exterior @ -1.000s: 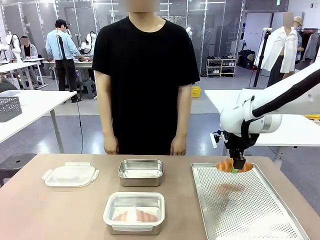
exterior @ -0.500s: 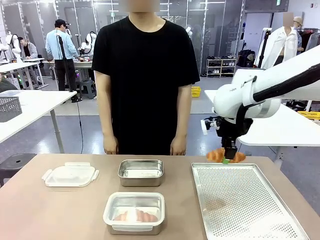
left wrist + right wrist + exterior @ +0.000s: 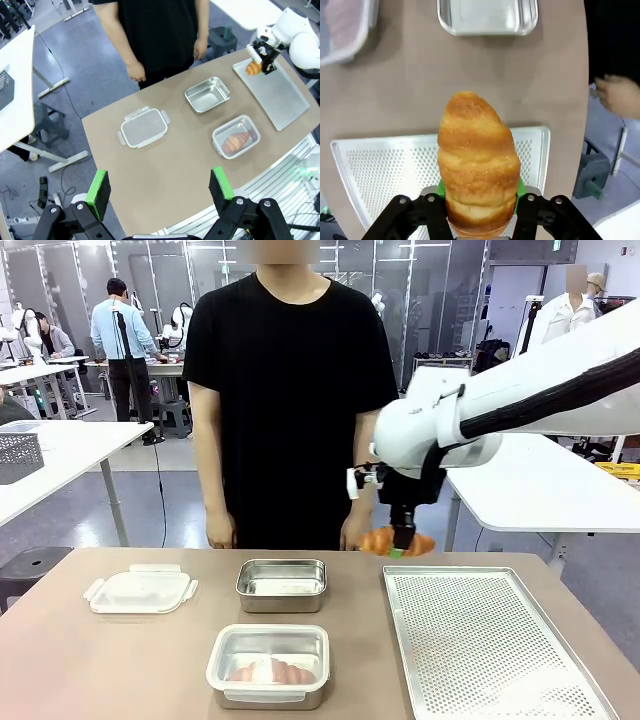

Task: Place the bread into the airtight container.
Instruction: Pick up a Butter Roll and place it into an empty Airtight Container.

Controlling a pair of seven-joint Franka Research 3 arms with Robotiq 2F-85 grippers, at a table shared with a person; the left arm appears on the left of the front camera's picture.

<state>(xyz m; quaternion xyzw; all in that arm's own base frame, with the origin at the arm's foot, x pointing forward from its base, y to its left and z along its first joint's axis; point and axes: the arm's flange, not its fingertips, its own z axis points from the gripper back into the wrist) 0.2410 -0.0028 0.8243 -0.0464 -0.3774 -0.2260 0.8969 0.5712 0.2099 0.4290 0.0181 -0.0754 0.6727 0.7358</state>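
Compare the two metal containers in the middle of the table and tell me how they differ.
The far container is empty; the near container holds bread. The far container has a bare steel rim; the near container's rim is white. The far container sits closer to the person than the near container does. Both are rectangular steel boxes with rounded corners.

The croissant (image 3: 380, 540) is golden-brown, darker along its ridges; the right gripper (image 3: 400, 549) is black with green pads (image 3: 440, 188), like the left gripper (image 3: 159, 175). The table (image 3: 100, 670) is plain tan. The tray (image 3: 480, 650) at its right edge is silvery white, dotted all over with fine holes. The steel container (image 3: 282, 585) is dull silver; the airtight container (image 3: 268, 665) has a whitish rim and orange-brown bread (image 3: 280, 673) inside. The lid (image 3: 140, 591) is cloudy white, the person's T-shirt (image 3: 290, 390) black
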